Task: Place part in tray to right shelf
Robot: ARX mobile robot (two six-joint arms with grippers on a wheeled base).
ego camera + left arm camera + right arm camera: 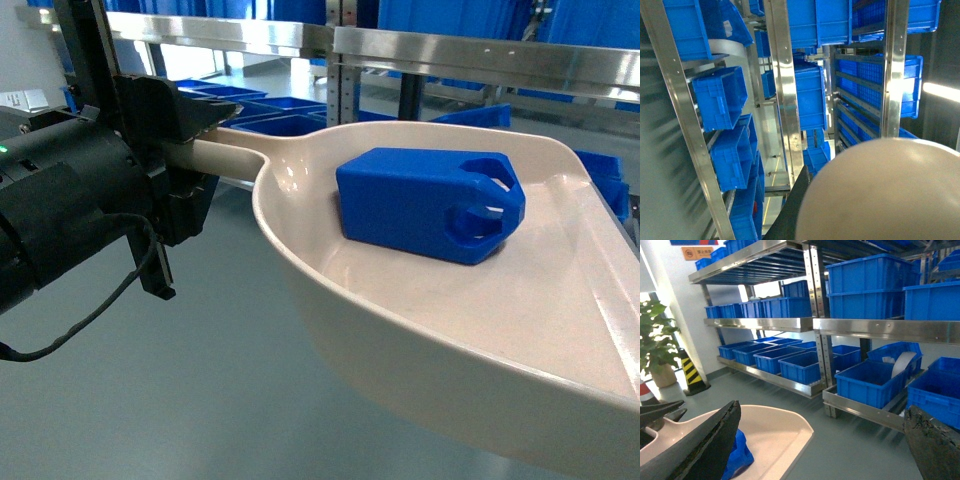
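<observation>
The cream tray [480, 340] hangs in the air in front of me, filling the right half of the head view. The blue part [430, 203] lies inside it, notched end to the right. My left gripper [193, 160] is shut on the tray's round handle [225, 158]. In the left wrist view one black finger [792, 205] shows beside the tray's beige back [880, 195]. My right gripper [821, 410] stands open and empty, to the right of the tray [775, 435]; its left finger [700, 450] hides most of the part [740, 455]. The right shelf's steel rail [480, 55] runs behind.
Steel racks loaded with large blue crates [870, 382] stand ahead, with an upright post [817, 315] between two bays. A low front rail [865, 412] sits near the grey floor [850, 455]. A potted plant [657, 340] and a striped cone [690, 372] are at far left.
</observation>
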